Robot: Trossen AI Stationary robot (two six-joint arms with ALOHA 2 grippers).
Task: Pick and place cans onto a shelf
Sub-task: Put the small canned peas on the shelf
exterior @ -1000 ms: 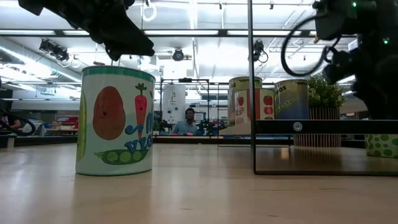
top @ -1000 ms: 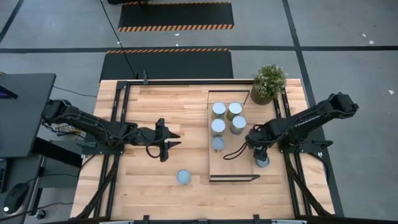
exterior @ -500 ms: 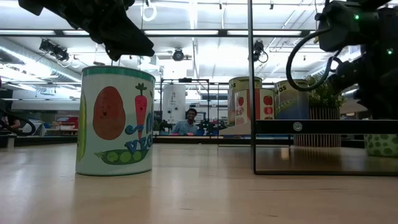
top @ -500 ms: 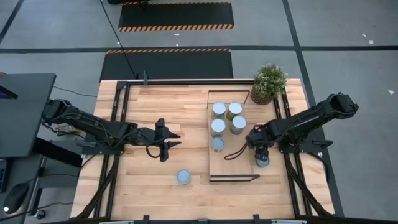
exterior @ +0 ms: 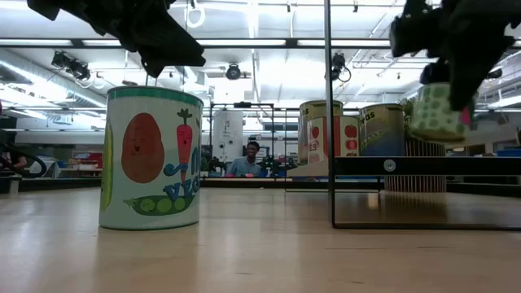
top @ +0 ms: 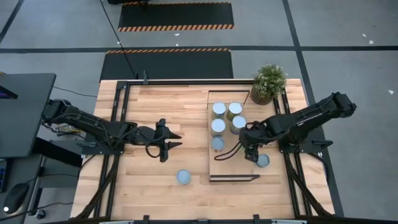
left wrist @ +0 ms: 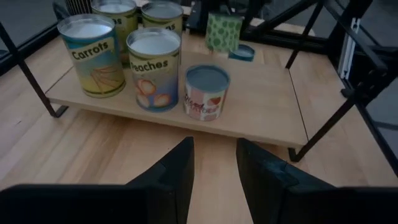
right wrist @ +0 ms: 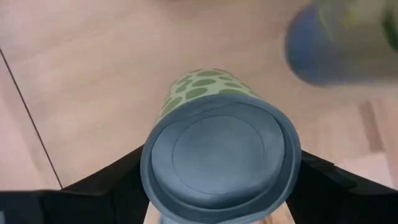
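My right gripper (top: 252, 154) is shut on a green-spotted can (exterior: 438, 111) and holds it in the air above the right edge of the shelf (top: 244, 168), a light-wood board on a black frame. Several cans (top: 218, 126) stand upright on the shelf's far half. Another can (top: 263, 160) stands on the table just right of the shelf. One more can (top: 183, 177) stands on the table nearer the front edge. My left gripper (top: 166, 144) is open and empty, left of the shelf. My right gripper pinches the green-spotted can's round side wall (right wrist: 155, 134) between its two fingers (right wrist: 115, 180), close to the can's upper end. The fingers come from above and point down. The can hangs below them, slightly tilted, clear of the table and higher than the shelf board.
A potted plant (top: 268, 83) stands at the far right corner, behind the shelf. Black frame rails (top: 118, 124) run along both sides of the table. Bare board shows on the shelf's near half (top: 233, 163). A person (exterior: 248, 159) sits in the room beyond the table.
My right gripper has risen from the table right of the shelf with the green-spotted can and gone toward the table's left, toward the shelf. The can has been lifted clear of the table and now hangs slightly tilted.
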